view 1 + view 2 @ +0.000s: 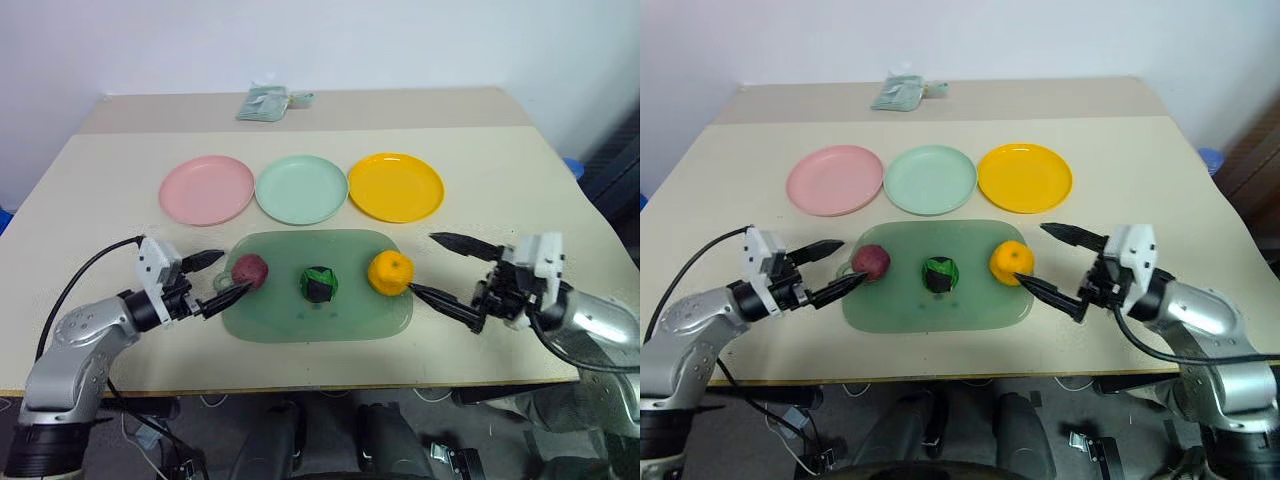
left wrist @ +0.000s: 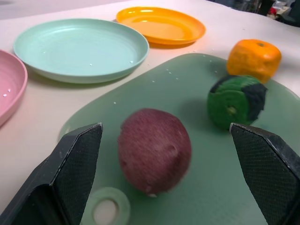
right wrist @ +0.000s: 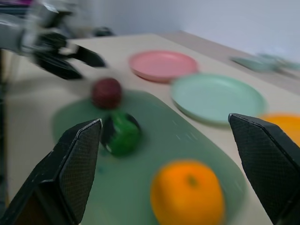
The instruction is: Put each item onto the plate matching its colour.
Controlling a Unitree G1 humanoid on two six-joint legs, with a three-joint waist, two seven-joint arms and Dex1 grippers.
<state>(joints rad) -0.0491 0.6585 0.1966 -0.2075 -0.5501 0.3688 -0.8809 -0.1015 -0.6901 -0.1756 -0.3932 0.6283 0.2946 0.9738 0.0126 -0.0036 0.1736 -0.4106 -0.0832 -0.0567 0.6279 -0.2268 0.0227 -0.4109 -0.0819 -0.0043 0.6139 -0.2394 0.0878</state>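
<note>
Maroon fruit point(image 1: 250, 269), green ball point(image 1: 319, 284) and tangerine point(image 1: 390, 273) sit on the board point(image 1: 300, 322), flanked at nine and three o'clock by the spread, empty left gripper point(image 1: 222, 275) and right gripper point(image 1: 428, 266).

Bare table point(image 1: 500, 190) around plates point(image 1: 301, 189)

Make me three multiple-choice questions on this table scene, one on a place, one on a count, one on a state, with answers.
1. Where is the maroon fruit?
A. on the pink plate
B. on the green board
C. in a gripper

2. How many round plates are there?
A. two
B. three
C. four

3. How is the right gripper?
A. open
B. shut on the tangerine
C. shut, empty

Answers:
1 B: it lies on the green board.
2 B: pink plate, mint plate, yellow plate.
3 A: its fingers stand apart near the tangerine.
</note>
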